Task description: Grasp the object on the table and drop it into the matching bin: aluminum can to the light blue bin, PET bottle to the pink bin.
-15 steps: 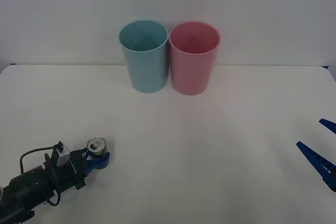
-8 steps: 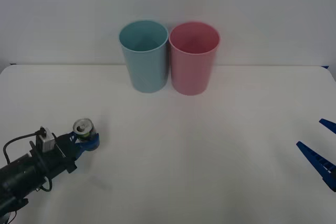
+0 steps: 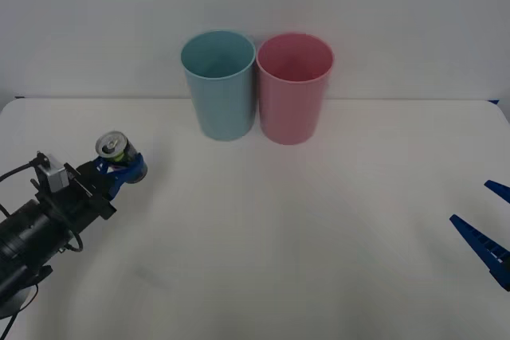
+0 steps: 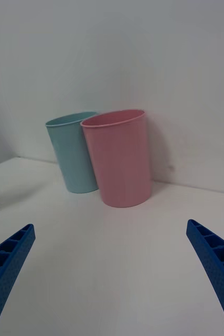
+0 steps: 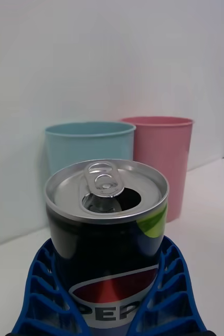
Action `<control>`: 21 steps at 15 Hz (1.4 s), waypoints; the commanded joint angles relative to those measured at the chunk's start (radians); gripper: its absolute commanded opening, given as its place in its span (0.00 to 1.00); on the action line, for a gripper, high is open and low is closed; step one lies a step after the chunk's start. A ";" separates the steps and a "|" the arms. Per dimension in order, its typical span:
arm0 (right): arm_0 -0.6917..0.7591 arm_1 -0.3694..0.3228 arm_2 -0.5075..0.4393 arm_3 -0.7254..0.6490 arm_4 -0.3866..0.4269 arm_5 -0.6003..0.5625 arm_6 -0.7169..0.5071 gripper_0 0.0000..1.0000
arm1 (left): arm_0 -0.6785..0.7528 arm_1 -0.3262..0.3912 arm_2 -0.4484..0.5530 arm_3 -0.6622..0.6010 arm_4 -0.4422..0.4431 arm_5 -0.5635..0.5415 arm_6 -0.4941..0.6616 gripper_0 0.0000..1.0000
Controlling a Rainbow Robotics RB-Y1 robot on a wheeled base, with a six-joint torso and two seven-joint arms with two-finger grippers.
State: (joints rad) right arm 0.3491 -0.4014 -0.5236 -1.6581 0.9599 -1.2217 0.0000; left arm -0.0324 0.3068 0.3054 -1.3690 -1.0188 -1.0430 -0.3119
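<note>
Aluminum can [image 3: 116, 151] upright in left claw [image 3: 121, 166], held above desk [image 3: 263, 228], left of light blue bin [image 3: 219, 85]. Opened, likely light, thin-walled, slick: grip mid-body, gently. Right claw [image 3: 482, 238] wide, parked.

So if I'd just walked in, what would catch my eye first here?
Probably the two tall bins side by side at the far edge of the white table: the light blue bin on the left, the pink bin on the right. Next, the left pincer at the near left, clamped around a small dark aluminum can with an opened silver top. The right pincer waits open at the right edge.
</note>
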 commanded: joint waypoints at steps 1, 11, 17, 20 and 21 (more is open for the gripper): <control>0.000 0.000 0.000 0.000 0.000 0.000 0.000 1.00 | -0.012 0.000 -0.022 -0.070 0.046 0.080 0.020 0.00; 0.000 0.000 0.000 0.000 0.000 0.000 0.000 1.00 | -0.149 0.000 -0.038 -0.291 -0.155 0.285 0.451 0.00; 0.000 0.000 0.000 0.000 0.000 0.000 0.000 1.00 | -0.313 -0.003 -0.155 -0.274 -0.426 0.465 0.660 0.00; 0.000 0.000 0.000 0.000 0.000 0.000 0.000 1.00 | -0.423 -0.037 -0.173 -0.163 -0.498 0.500 0.678 0.00; 0.000 0.000 0.000 0.000 0.000 0.000 0.000 1.00 | -0.449 -0.046 -0.173 -0.131 -0.514 0.502 0.674 0.00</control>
State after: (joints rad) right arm 0.3491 -0.4014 -0.5236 -1.6581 0.9599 -1.2217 0.0000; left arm -0.4612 0.2685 0.1320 -1.5270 -1.5197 -0.5430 0.3659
